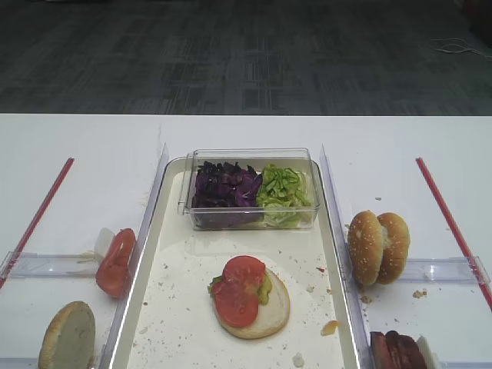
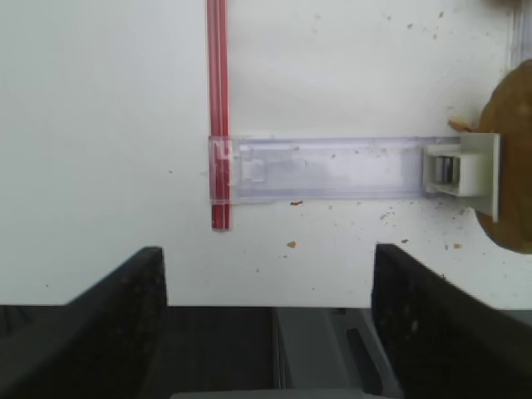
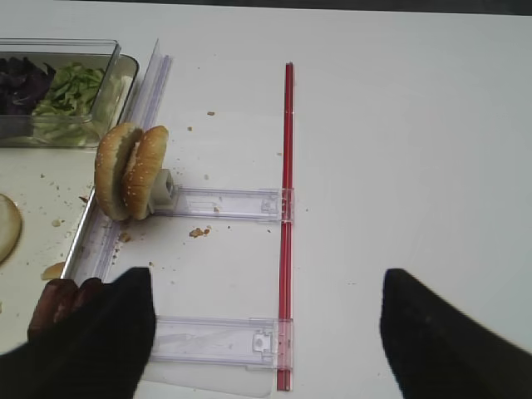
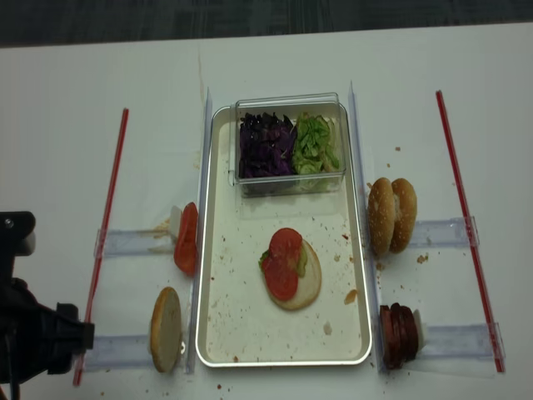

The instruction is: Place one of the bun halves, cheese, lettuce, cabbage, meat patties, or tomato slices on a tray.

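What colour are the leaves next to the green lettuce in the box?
Dark purple: that's the cabbage, beside the lettuce. The exterior high view shows it best.

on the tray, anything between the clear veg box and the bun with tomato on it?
Nothing whole. In the realsense high view, that stretch of the tray between the clear box and the bun half carrying tomato slices shows only scattered crumbs.

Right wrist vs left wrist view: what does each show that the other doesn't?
Only right wrist: two seeded bun halves standing on edge, the clear box of lettuce and cabbage, the meat patties. Only left wrist: the edge of one bun half at a holder. Both: white table, a red strip, a clear rail, and open, empty jaws.
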### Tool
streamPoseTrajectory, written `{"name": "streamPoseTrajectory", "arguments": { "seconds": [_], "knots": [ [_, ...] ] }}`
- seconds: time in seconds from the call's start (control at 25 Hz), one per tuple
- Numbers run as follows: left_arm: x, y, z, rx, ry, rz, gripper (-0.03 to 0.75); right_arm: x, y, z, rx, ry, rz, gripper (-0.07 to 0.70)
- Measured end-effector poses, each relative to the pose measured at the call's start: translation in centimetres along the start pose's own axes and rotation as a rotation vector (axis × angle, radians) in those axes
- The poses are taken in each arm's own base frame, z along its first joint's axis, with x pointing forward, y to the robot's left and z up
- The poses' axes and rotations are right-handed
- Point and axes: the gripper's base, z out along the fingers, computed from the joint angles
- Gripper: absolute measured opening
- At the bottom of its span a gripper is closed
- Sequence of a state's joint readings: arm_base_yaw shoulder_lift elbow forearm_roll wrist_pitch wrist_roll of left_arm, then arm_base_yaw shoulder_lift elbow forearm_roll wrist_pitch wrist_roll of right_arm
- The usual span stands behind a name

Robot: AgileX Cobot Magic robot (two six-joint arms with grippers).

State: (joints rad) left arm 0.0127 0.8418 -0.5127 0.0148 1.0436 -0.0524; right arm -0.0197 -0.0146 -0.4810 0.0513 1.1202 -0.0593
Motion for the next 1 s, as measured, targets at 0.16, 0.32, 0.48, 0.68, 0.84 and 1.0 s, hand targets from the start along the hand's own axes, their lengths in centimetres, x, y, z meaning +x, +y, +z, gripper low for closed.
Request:
{"name": "streamPoseTrajectory", "arguments": {
  "seconds": [0.16, 0.32, 0.48, 0.68, 0.84, 1.0],
  "knots": [
    [1.2, 0.1, -1.3, 0.002, -0.05, -0.001, 0.512, 0.0, 0.0, 0.0, 0.0, 0.0, 0.0, 0.59],
    [2.3, 0.1, -2.4, 0.005, -0.112, -0.002, 0.512, 0.0, 0.0, 0.0, 0.0, 0.0, 0.0, 0.59],
    [3.8, 0.2, -3.0, 0.007, -0.169, -0.004, 0.512, 0.0, 0.0, 0.0, 0.0, 0.0, 0.0, 0.59],
    [5.4, 0.3, -4.3, 0.013, -0.295, -0.005, 0.512, 0.0, 0.0, 0.0, 0.0, 0.0, 0.0, 0.59],
    [7.1, 0.4, -5.3, 0.019, -0.424, -0.007, 0.512, 0.0, 0.0, 0.0, 0.0, 0.0, 0.0, 0.59],
    [8.9, 0.5, -6.1, 0.025, -0.555, -0.009, 0.511, 0.0, 0.0, 0.0, 0.0, 0.0, 0.0, 0.59]
  ]
}}
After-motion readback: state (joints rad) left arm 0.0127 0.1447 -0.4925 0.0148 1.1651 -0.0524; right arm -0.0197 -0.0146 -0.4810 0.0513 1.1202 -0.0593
